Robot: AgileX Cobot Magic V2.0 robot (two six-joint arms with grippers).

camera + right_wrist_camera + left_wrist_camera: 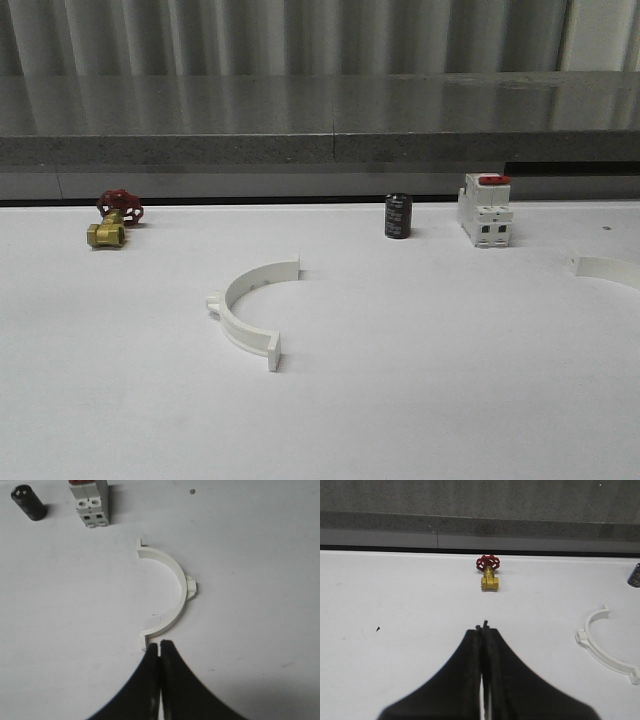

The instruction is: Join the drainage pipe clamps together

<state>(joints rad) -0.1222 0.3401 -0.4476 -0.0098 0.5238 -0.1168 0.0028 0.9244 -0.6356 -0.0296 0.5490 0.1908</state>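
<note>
On my front feed I see a brass valve with a red handwheel (114, 220) at ten o'clock on the white table (420, 400). A black cylinder (398, 216) stands upright near one o'clock, with a white breaker with a red switch (485, 210) just beside it, apart.

Front and left wrist cameras look low across the table (400, 400); the right wrist camera looks down closer, sharing its surface.

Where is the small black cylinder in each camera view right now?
Front view: black cylinder at the table's back, just left of the breaker.
Left wrist view: the cylinder is cut by the picture edge, beyond the centre clamp half.
Right wrist view: cylinder beside the breaker, beyond the other clamp half.
Shared landmark: the breaker, front and right wrist.
</note>
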